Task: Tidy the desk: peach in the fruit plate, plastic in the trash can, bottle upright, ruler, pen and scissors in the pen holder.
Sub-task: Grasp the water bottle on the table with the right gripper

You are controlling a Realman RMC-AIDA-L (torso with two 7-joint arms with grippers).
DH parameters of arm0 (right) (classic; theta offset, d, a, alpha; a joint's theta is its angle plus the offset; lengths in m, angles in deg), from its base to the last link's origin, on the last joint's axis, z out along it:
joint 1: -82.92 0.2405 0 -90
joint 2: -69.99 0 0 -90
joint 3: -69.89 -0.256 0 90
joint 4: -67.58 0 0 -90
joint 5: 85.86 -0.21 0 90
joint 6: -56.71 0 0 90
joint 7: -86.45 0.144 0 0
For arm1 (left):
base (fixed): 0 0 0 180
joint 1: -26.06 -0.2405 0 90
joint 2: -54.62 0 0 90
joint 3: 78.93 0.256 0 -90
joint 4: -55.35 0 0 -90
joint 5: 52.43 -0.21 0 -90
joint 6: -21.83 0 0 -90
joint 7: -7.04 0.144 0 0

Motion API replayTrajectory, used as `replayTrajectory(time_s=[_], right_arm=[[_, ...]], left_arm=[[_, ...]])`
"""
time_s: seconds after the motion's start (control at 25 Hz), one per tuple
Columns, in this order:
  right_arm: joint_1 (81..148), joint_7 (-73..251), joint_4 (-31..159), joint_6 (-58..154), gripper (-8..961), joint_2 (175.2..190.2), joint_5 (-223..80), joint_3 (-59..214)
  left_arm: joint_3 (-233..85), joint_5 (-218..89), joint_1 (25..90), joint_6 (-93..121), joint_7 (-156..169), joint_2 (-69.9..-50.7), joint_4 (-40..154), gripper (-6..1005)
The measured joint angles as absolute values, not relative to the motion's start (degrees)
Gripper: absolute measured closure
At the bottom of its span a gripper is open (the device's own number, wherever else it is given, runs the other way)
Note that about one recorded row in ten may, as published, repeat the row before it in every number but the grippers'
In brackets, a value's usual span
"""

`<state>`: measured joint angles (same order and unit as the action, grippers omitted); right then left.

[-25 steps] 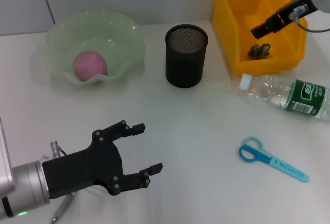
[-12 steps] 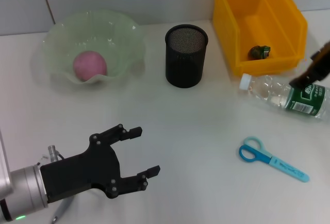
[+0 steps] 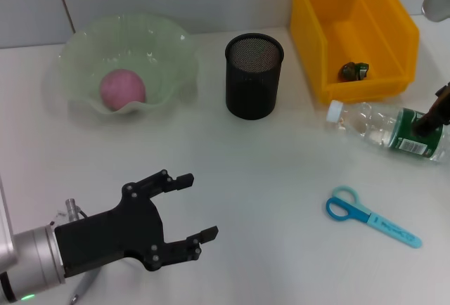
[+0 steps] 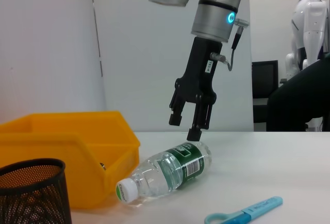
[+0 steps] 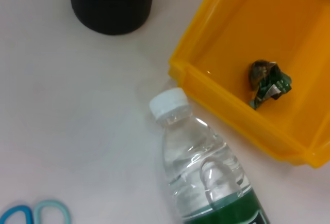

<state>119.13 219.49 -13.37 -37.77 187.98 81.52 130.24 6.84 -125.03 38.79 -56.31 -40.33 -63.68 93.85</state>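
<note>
Right gripper (image 4: pixel 195 127): at 3 o'clock on the desk, directly over the bottle's green label. Jaws fully open, holding nothing. Fingertips (image 3: pixel 422 126) sit at the label's top; contact can't be confirmed.
Left gripper (image 3: pixel 188 205): at 7 o'clock, low over the desk. Jaws wide, nothing between them.
Bottle (image 3: pixel 385 129): lying on its side at 3 o'clock, white cap (image 5: pixel 168 102) pointing toward the desk centre. It lies just in front of the bin; in the right wrist view the cap sits just beside the bin's near corner.
Bin (image 3: pixel 316 32): yellow, at 1 o'clock. Crumpled plastic (image 3: pixel 353 71) sits inside on its floor.
Pen holder (image 3: pixel 254 75): black mesh cup at 12 o'clock, upright, between plate and bin. No contents visible above the rim in the head view.
Plate (image 3: pixel 173 46): pale green, wavy-edged, at 10 o'clock.
Peach (image 3: pixel 122 88): pink, resting inside the plate.
Scissors (image 3: pixel 371 217): blue handles, flat on the desk at 4 o'clock. They lie apart from the bottle, on the side nearer the robot.
Pen (image 3: pixel 81 286): at 7 o'clock, mostly hidden under the left gripper body; only a grey end shows.
Desk (image 3: pixel 281 178): white surface.
</note>
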Motion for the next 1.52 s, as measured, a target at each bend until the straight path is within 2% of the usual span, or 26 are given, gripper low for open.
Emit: replayTrajectory(time_s=[0.56,1.52], right_arm=[[119.3,219.0,-6.8,-31.1,123,186.16,81.6,135.0],[123.8,219.3,7.7,-22.3,120,185.57,81.6,139.8]], left_arm=[[6.8,-125.0,38.7,-56.1,-40.3,-63.68,93.8,174],[6.8,-125.0,39.0,-56.3,-40.8,-63.59,93.7,176]])
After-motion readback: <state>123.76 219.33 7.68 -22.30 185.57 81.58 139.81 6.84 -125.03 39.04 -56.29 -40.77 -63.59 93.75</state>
